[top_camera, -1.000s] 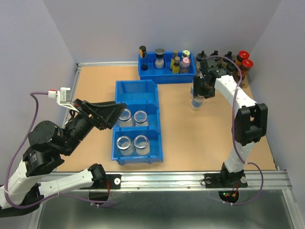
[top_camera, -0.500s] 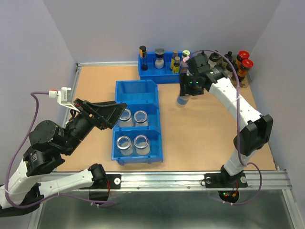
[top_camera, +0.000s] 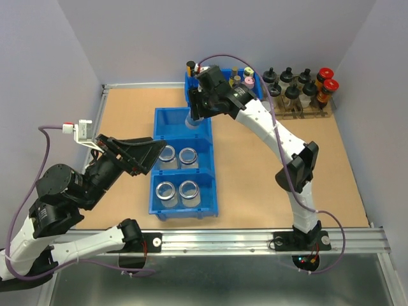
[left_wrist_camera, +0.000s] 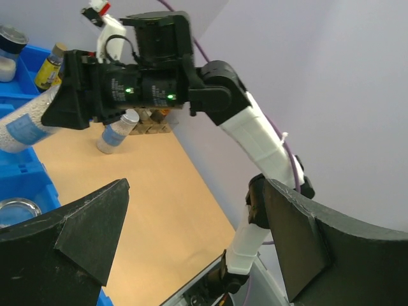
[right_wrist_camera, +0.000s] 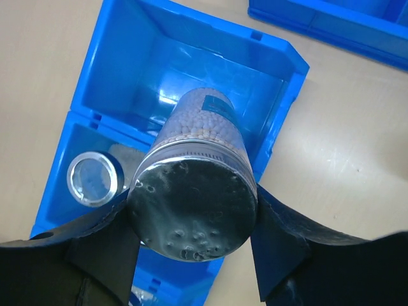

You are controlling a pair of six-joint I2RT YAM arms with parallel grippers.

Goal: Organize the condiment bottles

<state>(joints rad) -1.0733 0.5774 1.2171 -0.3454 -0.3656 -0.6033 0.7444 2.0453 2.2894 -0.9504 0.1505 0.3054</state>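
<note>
Right pincer (right_wrist_camera: 191, 220): clamped on both sides of one jar, arm stretched across to the blue bin (top_camera: 185, 211).
Held jar (right_wrist_camera: 203, 143): clear, filled with white beads, blue label, dark lid facing the wrist camera. Its base points into the bin's far compartment. Contact with the compartment floor cannot be told.
Other jars (top_camera: 167, 155) in the bin: four, upright, with open silvery rims. Two stand side by side in the middle compartment and two in the near compartment.
Left pincer (top_camera: 153, 153): fingers spread wide and gripping nothing, at the left side of the middle compartment.
Desk (top_camera: 255, 178): carries the bin.
</note>
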